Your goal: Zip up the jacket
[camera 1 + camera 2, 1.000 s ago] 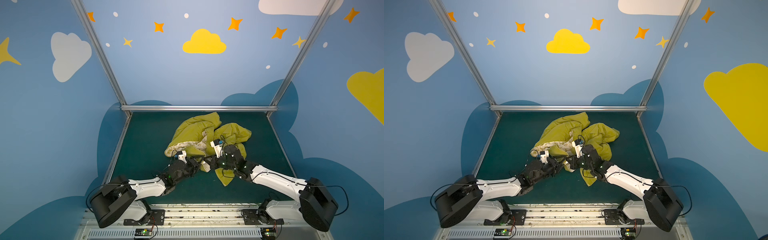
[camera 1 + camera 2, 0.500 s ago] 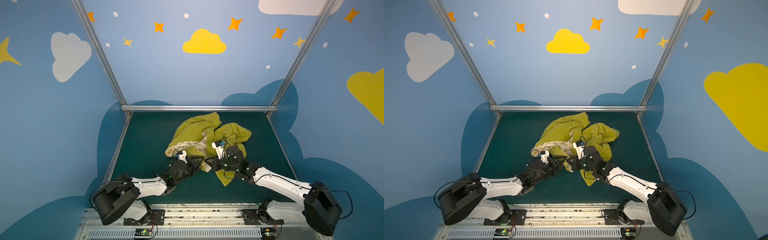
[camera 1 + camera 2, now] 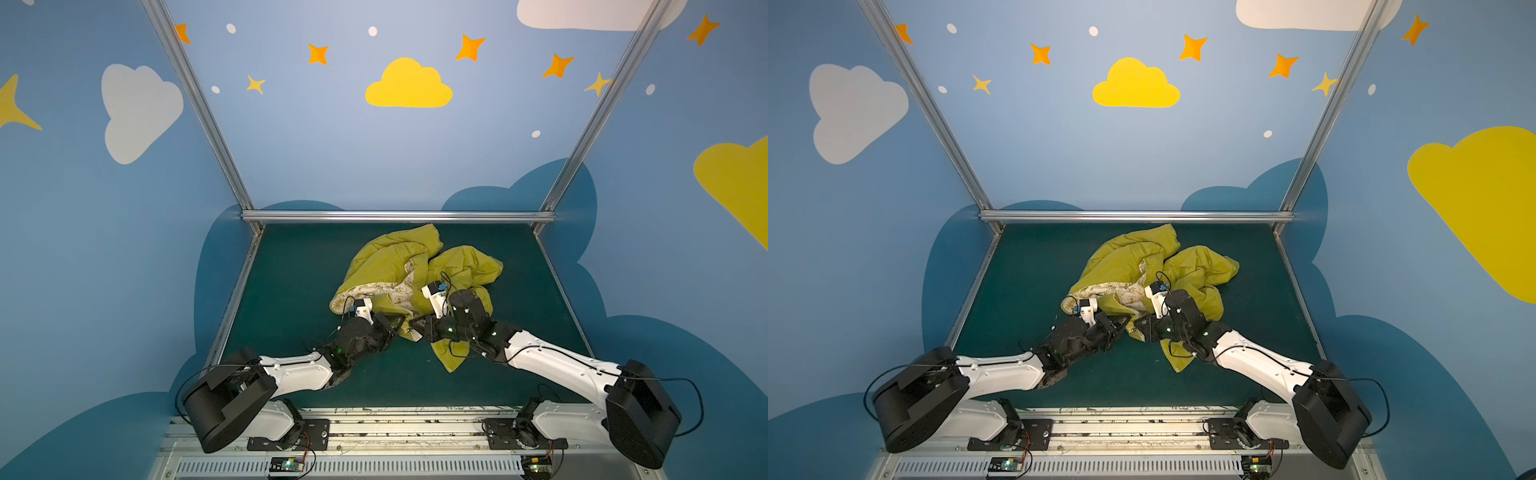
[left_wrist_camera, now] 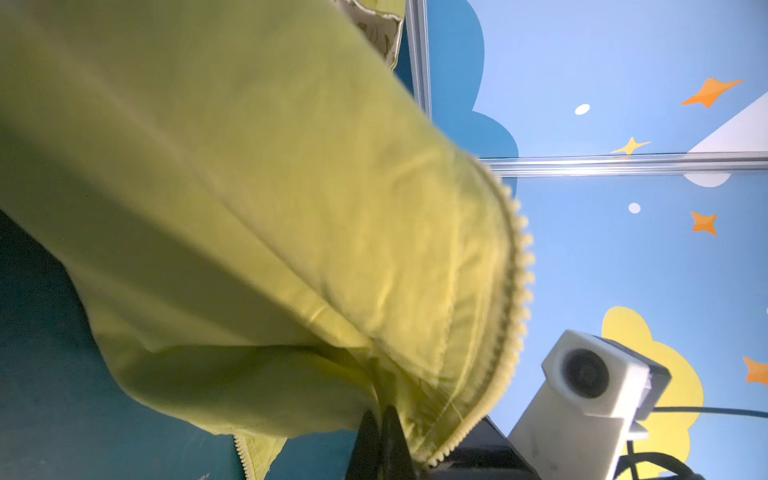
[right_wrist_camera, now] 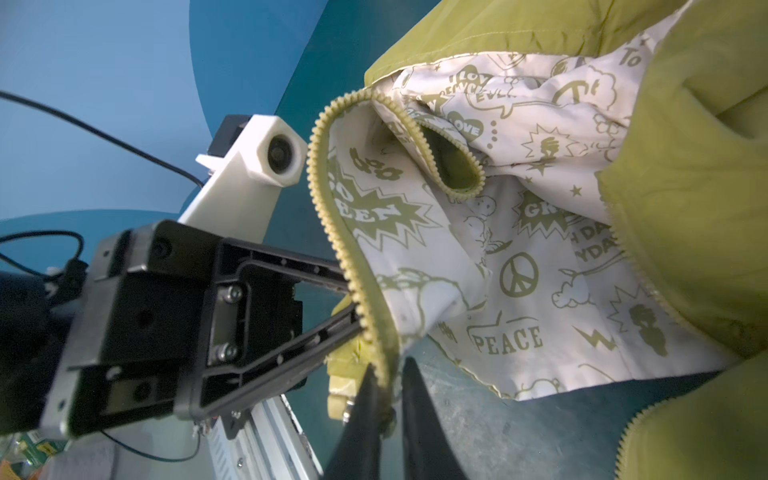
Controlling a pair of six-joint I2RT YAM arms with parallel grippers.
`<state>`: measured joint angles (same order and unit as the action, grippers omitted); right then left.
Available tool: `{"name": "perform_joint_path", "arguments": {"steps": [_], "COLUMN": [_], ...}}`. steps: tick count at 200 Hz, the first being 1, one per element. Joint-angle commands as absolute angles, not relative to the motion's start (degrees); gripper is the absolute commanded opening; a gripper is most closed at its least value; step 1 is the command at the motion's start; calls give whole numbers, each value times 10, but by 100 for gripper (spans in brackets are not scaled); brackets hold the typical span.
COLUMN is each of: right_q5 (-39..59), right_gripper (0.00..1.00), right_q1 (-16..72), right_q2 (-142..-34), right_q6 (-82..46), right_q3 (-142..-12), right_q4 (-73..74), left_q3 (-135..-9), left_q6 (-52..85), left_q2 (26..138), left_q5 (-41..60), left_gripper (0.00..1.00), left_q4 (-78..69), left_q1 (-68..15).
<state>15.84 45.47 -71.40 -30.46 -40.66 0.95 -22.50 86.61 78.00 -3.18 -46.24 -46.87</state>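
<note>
The mustard-yellow jacket (image 3: 395,257) (image 3: 1129,257) lies crumpled mid-table, its cream printed lining (image 5: 519,274) showing. My left gripper (image 3: 397,325) (image 3: 1121,322) (image 4: 379,411) is shut on the jacket's lower front edge, right beside the zipper teeth (image 4: 521,266). The right wrist view shows its fingers pinched on that toothed edge (image 5: 328,208). My right gripper (image 3: 415,326) (image 3: 1142,325) (image 5: 390,365) faces it, almost touching. Its jaws stand a little apart, with the zipper's bottom end (image 5: 343,382) hanging between and beside them.
The dark green table top (image 3: 291,291) is bounded by a metal rail (image 3: 395,216) at the back and blue walls at the sides. A yellow jacket flap (image 3: 451,357) lies under the right arm. The front rail (image 3: 395,424) carries both arm bases.
My left gripper has shut on the jacket's zipper edge. My right gripper, shut before, has parted its jaws. Both arms stayed close together at the jacket's near edge.
</note>
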Motion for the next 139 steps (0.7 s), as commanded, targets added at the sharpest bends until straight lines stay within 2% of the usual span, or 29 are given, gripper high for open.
{"name": "perform_joint_path", "arguments": {"steps": [1, 42, 86, 139], "right_q5": [137, -26, -74, -11], "right_gripper": [42, 66, 71, 75], "right_q1": [453, 450, 450, 449], "right_q2": [-686, -661, -716, -952], "right_q6": [-282, -294, -301, -284], "right_q3": [-440, -440, -461, -604], "right_q4": [-109, -297, -430, -525], "left_q3": [-236, -217, -206, -206], "left_q6": [831, 814, 798, 776], "left_q2": [769, 803, 825, 810], "left_q5": [-24, 9, 40, 55], "left_gripper": [3, 3, 3, 3], "left_q4": [-435, -480, -513, -496], "left_q1": [-462, -439, -413, -403]}}
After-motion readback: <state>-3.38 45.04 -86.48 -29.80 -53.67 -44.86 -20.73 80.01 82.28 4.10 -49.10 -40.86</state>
